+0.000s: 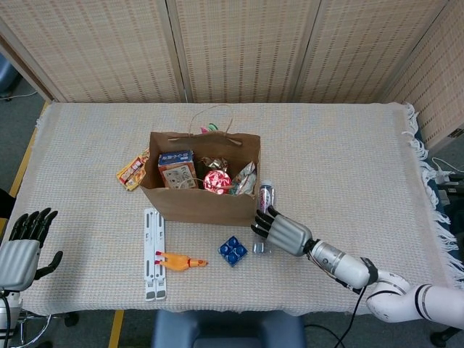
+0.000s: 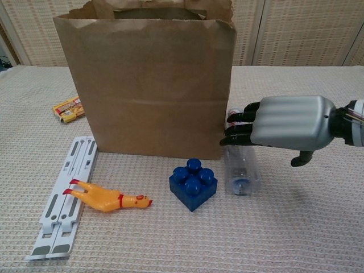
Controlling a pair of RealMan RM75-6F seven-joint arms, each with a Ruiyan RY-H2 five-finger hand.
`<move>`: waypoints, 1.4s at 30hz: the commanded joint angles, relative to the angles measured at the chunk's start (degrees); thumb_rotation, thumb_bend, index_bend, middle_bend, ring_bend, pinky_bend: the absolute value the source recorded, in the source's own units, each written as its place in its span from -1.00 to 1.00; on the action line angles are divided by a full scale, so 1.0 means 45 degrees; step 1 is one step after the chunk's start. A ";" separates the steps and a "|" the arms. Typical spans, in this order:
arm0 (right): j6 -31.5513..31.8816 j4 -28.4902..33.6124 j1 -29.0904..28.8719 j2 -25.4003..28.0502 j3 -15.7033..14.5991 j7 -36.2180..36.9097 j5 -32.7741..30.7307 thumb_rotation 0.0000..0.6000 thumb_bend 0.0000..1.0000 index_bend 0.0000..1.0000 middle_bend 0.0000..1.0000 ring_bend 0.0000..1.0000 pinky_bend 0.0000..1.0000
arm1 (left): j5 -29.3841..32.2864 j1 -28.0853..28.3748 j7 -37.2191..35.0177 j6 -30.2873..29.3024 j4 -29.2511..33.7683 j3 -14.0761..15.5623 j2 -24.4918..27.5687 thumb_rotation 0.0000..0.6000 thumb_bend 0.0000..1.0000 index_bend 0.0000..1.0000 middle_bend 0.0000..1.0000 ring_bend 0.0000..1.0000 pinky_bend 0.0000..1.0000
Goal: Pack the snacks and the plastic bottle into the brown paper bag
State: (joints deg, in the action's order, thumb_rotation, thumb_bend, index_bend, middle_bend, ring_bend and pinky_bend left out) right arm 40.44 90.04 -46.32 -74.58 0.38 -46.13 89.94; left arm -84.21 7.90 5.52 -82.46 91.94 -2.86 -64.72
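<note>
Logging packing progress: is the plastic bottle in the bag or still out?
Out. The plastic bottle lies on the tablecloth beside the brown paper bag, under the right hand.
</note>
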 commanded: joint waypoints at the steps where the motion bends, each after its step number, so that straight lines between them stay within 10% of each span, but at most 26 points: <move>1: -0.0231 -0.0424 -0.0184 -0.0641 0.0134 -0.0353 -0.0367 1.00 -0.96 -1.00 -0.85 -0.98 -0.63 | -0.0008 0.0005 -0.0024 0.0011 -0.0011 0.0005 0.0009 1.00 -0.29 -0.93 -1.00 -1.00 -1.00; 10: -0.0525 -0.1315 -0.0468 -0.1969 0.0203 -0.1454 -0.1360 1.00 -0.93 -0.99 -0.84 -0.96 -0.65 | -0.0037 0.0019 -0.0126 0.0042 -0.0028 0.0021 0.0042 1.00 -0.29 -0.93 -1.00 -1.00 -1.00; 20: 0.0052 -0.1307 -0.0394 -0.1872 -0.0226 -0.1629 -0.0873 1.00 -0.44 0.17 0.05 0.05 0.17 | -0.0053 0.0024 -0.0198 0.0053 -0.0048 0.0030 0.0051 1.00 -0.29 -0.93 -1.00 -1.00 -1.00; 27: 0.2968 0.0351 0.0675 0.0769 -0.0713 0.0047 0.0835 1.00 -0.41 0.29 0.14 0.17 0.26 | -0.0057 0.0015 -0.0128 0.0025 -0.0033 0.0032 0.0037 1.00 -0.29 -0.93 -1.00 -1.00 -1.00; 42: 0.6280 0.3246 0.1038 0.4388 0.2149 0.0377 0.0690 1.00 -0.41 0.29 0.14 0.17 0.27 | -0.0005 -0.0011 0.0118 -0.0037 0.0034 0.0013 -0.0022 1.00 -0.29 -0.93 -1.00 -1.00 -1.00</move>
State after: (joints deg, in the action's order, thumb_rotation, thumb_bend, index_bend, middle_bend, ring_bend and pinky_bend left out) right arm 69.06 102.58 -40.55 -56.22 7.66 -42.81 94.69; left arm -84.23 7.85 6.05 -82.62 92.09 -2.80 -64.82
